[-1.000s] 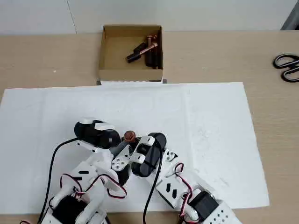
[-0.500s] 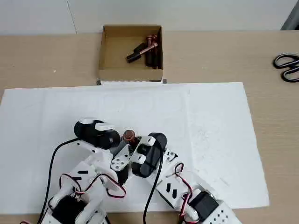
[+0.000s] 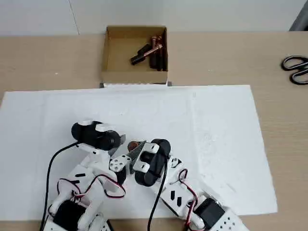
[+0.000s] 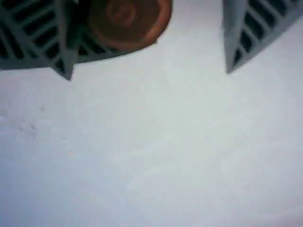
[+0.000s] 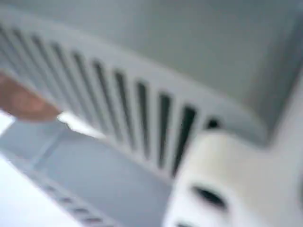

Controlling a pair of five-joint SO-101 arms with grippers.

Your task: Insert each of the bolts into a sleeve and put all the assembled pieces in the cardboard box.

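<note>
Copper-coloured and round, the head of the bolt (image 4: 125, 16) faces straight up, so the long axis of the bolt stands about upright over the white paper (image 3: 216, 125), with the head on top. What is under the head is hidden, and I cannot tell if a sleeve is around it. The bolt is at the place where the two grippers meet.

The left gripper (image 4: 147, 74) is spread wide. Its two grey ribbed fingers (image 4: 248, 28) stand well apart, and the bolt is just beside one of them, not in the middle of the gap. The right gripper (image 3: 136, 148) is at the bolt from the other side, touching it or nearly so. If it pinches the bolt or is loose, I cannot tell.

Well ahead of both grippers, just past the far edge of the paper, the cardboard box (image 3: 109, 72) stands on the wooden table (image 3: 48, 57). In it lie dark assembled pieces (image 3: 150, 50) with copper heads, close to the wall on the right gripper's side. One piece lies slanted. The others point more or less away from the grippers, with the heads at the far end.

Between the grippers and the box there are bare paper and the near wall of the box. Far off on the right gripper's side, and also ahead, black scissors (image 3: 294, 69) lie on the table.
</note>
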